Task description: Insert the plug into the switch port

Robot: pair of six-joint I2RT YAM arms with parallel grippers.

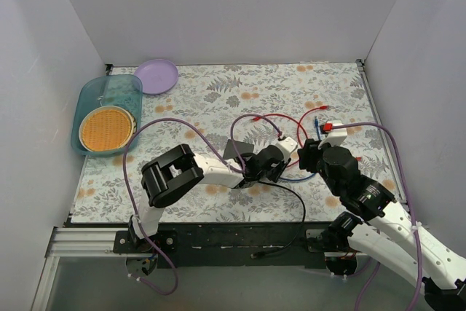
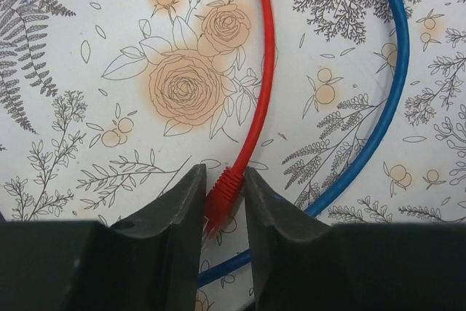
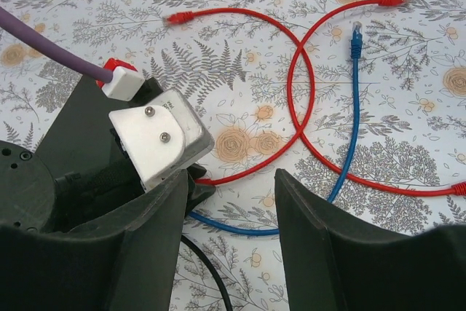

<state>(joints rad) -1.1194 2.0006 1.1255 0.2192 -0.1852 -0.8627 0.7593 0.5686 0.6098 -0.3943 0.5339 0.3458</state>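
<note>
- The left fingers [image 2: 167,216] are narrow, closing around the red plug's boot.
- The right fingers [image 3: 328,238] stand wide, holding nothing.
- The switch [image 1: 234,151] lies on the table [image 1: 218,92], partly hidden behind the left arm [image 1: 211,169].

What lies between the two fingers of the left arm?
The ribbed plug end of the red cable sits there, with the left fingers closing in on it from both sides. The left wrist view shows this.

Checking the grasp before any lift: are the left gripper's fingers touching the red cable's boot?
Not gripping it yet; the fingers are still closing. Left wrist view: the red cable's boot sits between the fingers of the left gripper, with a gap showing beside it.
</note>
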